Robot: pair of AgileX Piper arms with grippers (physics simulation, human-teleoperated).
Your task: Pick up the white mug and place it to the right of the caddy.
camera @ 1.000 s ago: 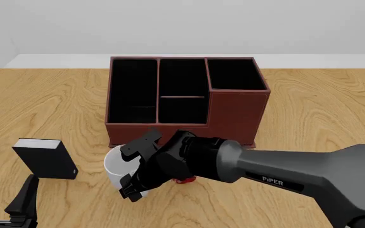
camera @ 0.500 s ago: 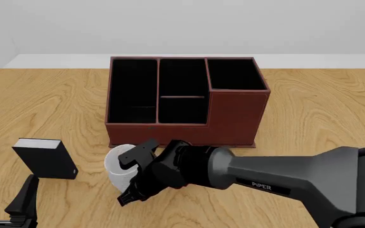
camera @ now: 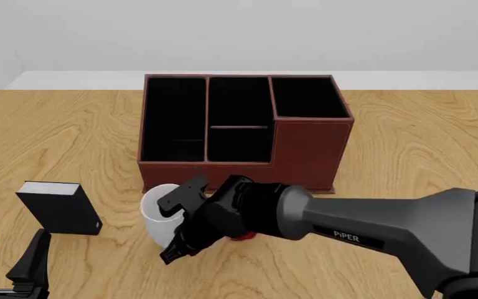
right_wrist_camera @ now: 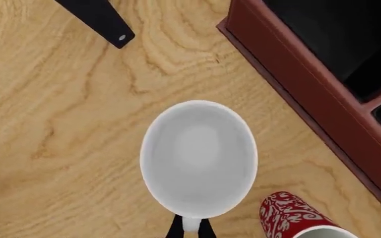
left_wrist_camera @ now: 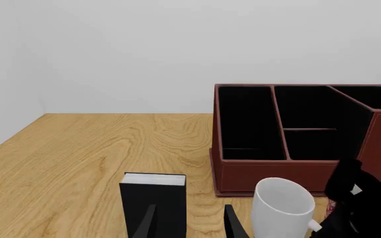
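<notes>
Tabletop [camera: 405,143]: pale wood grain.

Caddy [camera: 305,156]: reddish-brown, black-lined compartments, at centre.

Right pincer [camera: 177,228]: fingers clamped on the handle of the white mug [camera: 160,215], as seen from the right wrist. "PiPER" is read on the arm's sleeve.

White mug: just in front of the caddy's left end, slightly tilted, apparently lifted.

Black box [camera: 58,207]: white-topped, left of the white mug.

Red can [right_wrist_camera: 289,218]: white pattern, unreadable; beside the white mug.

Left pincer [camera: 10,265]: fingers apart, idle.

Handling note: the white mug is best raised clear of the red can and the caddy before being carried right.
</notes>
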